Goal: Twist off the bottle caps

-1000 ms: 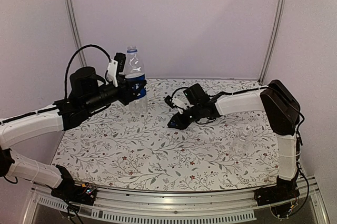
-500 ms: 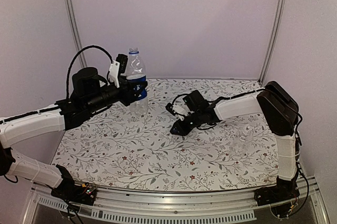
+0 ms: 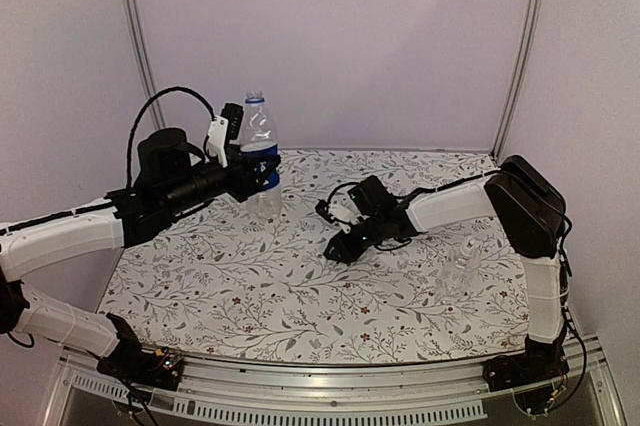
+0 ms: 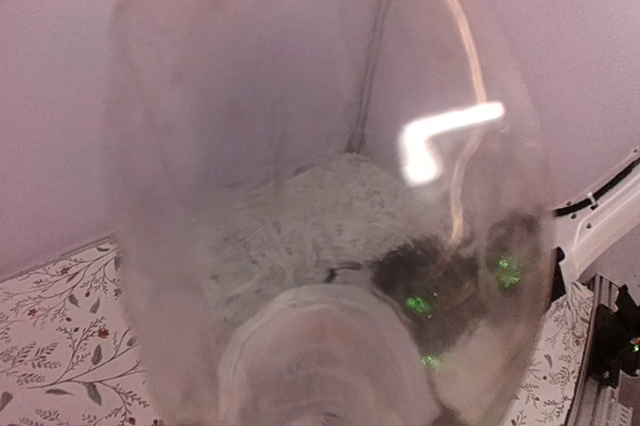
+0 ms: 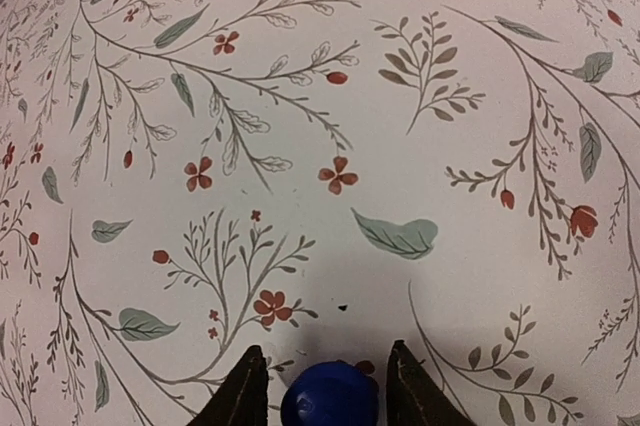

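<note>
Squarely within right pincer, blue cap

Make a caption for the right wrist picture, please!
Blue bottle cap between the right end effector's fingertips, over a flowery tablecloth.

Standing here, I can't read any writing, number or brand. The only label is the dark blue band wrapped around the clear bottle, over the back left part of the floral table cover. Whatever is printed on it is too small and blurred to make out. From close up, that bottle shows only plain plastic and glare.
</note>
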